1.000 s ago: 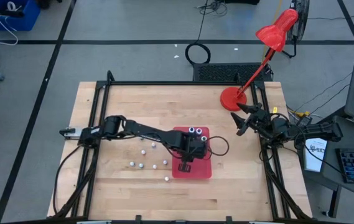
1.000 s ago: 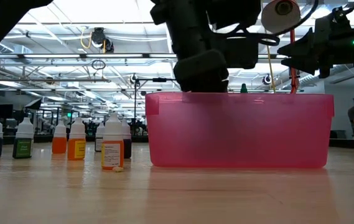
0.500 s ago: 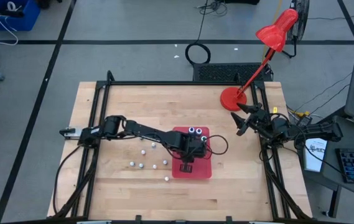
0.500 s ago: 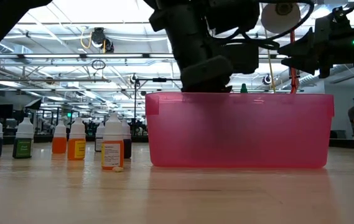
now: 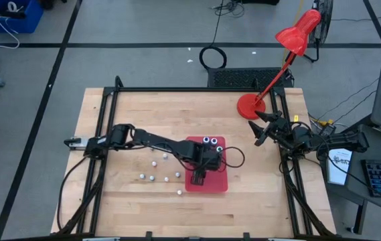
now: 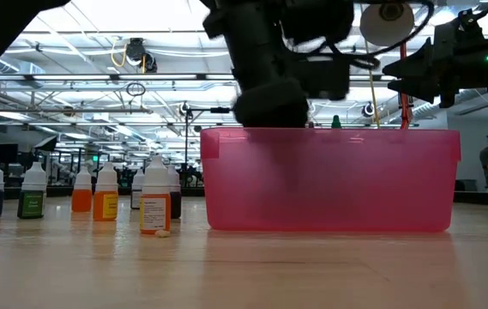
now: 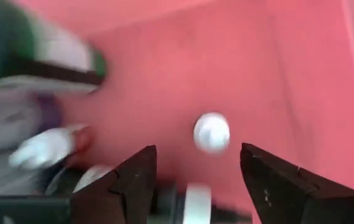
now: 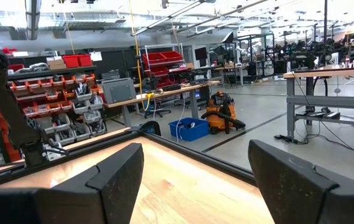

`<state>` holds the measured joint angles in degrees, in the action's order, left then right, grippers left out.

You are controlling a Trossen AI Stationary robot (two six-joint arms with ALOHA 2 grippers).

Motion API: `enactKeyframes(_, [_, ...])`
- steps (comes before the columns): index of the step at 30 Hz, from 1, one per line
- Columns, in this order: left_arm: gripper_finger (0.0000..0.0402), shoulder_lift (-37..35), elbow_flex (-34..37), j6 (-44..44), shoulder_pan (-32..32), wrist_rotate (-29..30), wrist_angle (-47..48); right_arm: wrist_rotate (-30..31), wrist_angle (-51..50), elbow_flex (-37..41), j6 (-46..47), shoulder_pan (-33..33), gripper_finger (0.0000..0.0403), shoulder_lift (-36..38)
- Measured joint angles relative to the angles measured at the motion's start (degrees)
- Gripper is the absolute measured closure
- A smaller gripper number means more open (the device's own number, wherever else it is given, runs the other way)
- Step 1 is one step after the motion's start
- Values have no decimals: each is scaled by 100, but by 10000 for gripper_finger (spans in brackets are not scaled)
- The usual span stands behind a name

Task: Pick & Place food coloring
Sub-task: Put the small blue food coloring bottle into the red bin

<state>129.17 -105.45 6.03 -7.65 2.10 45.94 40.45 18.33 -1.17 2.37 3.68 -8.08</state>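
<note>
While the left tool (image 5: pixel 199 175) hangs over the red bin (image 5: pixel 218 183), its fingers (image 7: pixel 133 180) stand spread apart with nothing between them, and a white-capped bottle (image 7: pixel 211 132) lies loose on the bin floor just ahead of them, so that one looks freshly dropped. Beside the tool, more bottles (image 7: pixel 33 81) are heaped in the bin, three tops (image 5: pixel 209 141) showing from above at its far edge. Plenty left, though: several white-capped bottles (image 5: pixel 153 178) are scattered on the worktop (image 5: pixel 136 107) beside the bin, on the side the left arm reaches in from. Well apart from the bin, the right tool (image 5: pixel 262 130) waits at the worktop's edge near the red lamp (image 5: pixel 296 33), fingers (image 8: pixel 114 180) wide, empty.
</note>
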Motion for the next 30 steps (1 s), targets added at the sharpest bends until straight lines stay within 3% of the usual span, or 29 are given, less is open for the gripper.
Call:
enactKeyframes(5, [165,-660,-9,-490,32,530,793,0,-20,0,0,2,124,-2])
enactKeyframes(9, [171,-1049,-13,-1289,8,393,1765,0,-40,0,0,4,124,-2])
enactKeyframes(16, [188,-1111,4,-2114,-189,755,3814,-1,-129,-2,111,4,124,-51])
enactKeyframes(22, [208,-1728,681,-1894,18,642,3447,-2,-156,-2,164,7,124,-61])
enactKeyframes(30, [219,-4107,3483,-2623,697,669,1736,-4,-214,-2,142,7,124,-138])
